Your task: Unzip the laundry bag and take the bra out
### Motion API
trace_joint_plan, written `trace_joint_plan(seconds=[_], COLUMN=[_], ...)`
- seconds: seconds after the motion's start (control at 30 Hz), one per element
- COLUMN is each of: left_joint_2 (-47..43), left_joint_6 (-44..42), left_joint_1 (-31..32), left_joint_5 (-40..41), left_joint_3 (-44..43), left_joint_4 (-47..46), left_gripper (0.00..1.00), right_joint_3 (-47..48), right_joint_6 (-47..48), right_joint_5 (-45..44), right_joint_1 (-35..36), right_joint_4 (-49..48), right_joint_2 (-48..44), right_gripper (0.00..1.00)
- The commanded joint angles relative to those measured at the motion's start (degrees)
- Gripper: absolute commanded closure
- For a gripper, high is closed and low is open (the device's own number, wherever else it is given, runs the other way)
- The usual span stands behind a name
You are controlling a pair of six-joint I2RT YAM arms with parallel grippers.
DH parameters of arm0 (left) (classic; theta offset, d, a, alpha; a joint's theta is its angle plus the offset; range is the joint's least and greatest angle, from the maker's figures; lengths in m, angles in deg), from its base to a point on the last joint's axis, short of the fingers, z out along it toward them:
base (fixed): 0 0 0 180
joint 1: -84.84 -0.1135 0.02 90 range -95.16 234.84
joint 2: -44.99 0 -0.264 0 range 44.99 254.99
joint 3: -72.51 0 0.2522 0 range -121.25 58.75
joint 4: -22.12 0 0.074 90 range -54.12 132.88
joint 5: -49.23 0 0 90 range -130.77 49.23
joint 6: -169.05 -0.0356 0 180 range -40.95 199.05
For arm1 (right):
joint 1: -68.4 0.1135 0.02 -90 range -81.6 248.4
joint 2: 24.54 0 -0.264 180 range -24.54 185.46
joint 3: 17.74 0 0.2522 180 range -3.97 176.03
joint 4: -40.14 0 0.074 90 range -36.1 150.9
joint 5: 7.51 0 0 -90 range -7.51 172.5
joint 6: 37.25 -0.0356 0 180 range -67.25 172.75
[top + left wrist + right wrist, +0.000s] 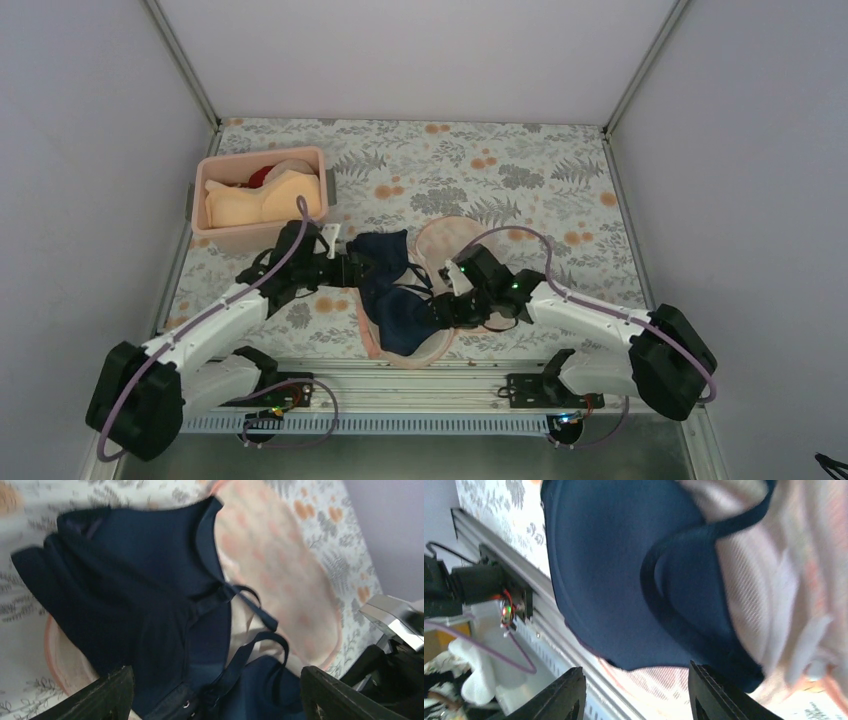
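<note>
Extraction step, we judge: bra (395, 300) lies atop the opened bag (445, 238) at table (520, 180) centre. Left end effector (216, 675) at its 10 o'clock, right end effector (636, 670) at 4 o'clock, both with fingers apart. Next we need a clamp on the bra, then a lift clear.

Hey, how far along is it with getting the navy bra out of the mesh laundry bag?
Done, it seems: the laundry bag lies open, its mesh flap folded back. In hand: the navy bra lies mostly exposed on the bag, with the left gripper and the right gripper both open over it. Left: grip the bra and lift it clear of the bag.
</note>
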State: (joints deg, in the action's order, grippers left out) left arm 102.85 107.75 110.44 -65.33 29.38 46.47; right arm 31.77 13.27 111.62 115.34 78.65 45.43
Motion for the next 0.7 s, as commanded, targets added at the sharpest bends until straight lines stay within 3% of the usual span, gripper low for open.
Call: trace_joint_plan(seconds=[0.0,0.27,0.43,0.67], left_joint_2=[3.50,6.90,7.81,7.29], left_joint_6=[-0.61,-0.56,-1.02,-1.49], left_joint_1=[0.76,0.75,0.67,0.46], left_joint_5=[1.30,1.20,1.89,2.77], left_joint_3=[-0.39,1.63,1.91,1.65], left_joint_4=[1.51,-2.73,-3.55,-3.01], left_gripper=[0.18,0.17,0.17,0.16], right_joint_3=[-4.98,-5.71,-2.74,7.91], right_joint_6=[-5.02,-1.98,3.67,17.49], right_joint_5=[8.25,5.01,-6.43,-10.68], right_joint_1=[1.89,1.15,-5.87,-13.19], right_joint_4=[-6.63,-5.93,-3.01,-2.79], right_joint_2=[-0.68,3.78,4.87,15.50], right_gripper=[0.46,0.44,0.40,0.38])
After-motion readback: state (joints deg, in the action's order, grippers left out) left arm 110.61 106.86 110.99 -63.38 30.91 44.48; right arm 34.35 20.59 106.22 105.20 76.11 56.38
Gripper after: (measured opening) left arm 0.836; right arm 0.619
